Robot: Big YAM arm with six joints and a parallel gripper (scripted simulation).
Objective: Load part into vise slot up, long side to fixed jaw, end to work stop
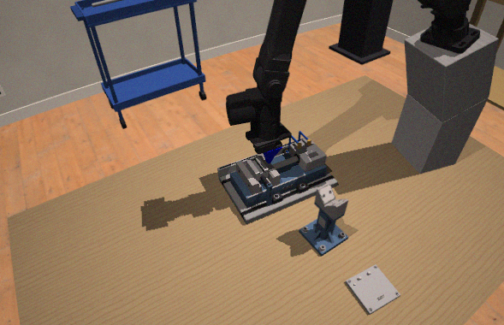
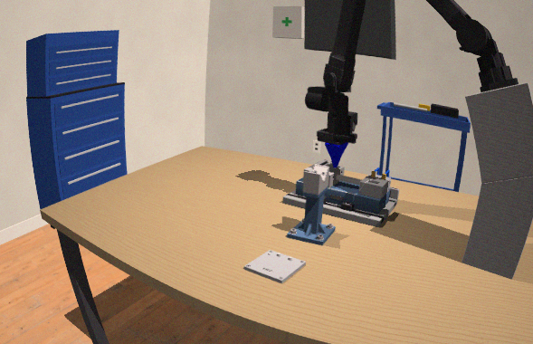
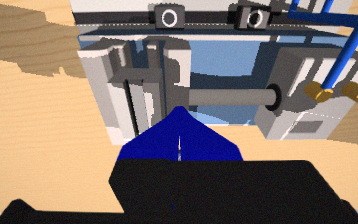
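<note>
Part (image 1: 257, 166) (image 3: 148, 109) lies in vise (image 1: 287, 184) (image 2: 367, 202) (image 3: 225, 57), near closed fingers (image 1: 269, 162) (image 2: 336, 166).

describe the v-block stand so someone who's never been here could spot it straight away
On the wooden table, find the vise under the black arm. Beside it stands the V-block, a grey notched head on a blue post. Unlike the low vise and flat infeed plate, it rises on one slim column.

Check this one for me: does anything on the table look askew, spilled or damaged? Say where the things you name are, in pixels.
Nothing stands out. The vise (image 1: 312, 160) (image 2: 373, 187) (image 3: 225, 60) looks level, the V-block stand (image 1: 324, 222) (image 2: 313, 213) is upright, and the plate (image 1: 372, 288) (image 2: 275, 266) lies flat. No spill or damage shows. The closed fingers (image 1: 270, 155) (image 2: 331, 151) hide part of the jaw area, so I can't judge that fully.
</note>
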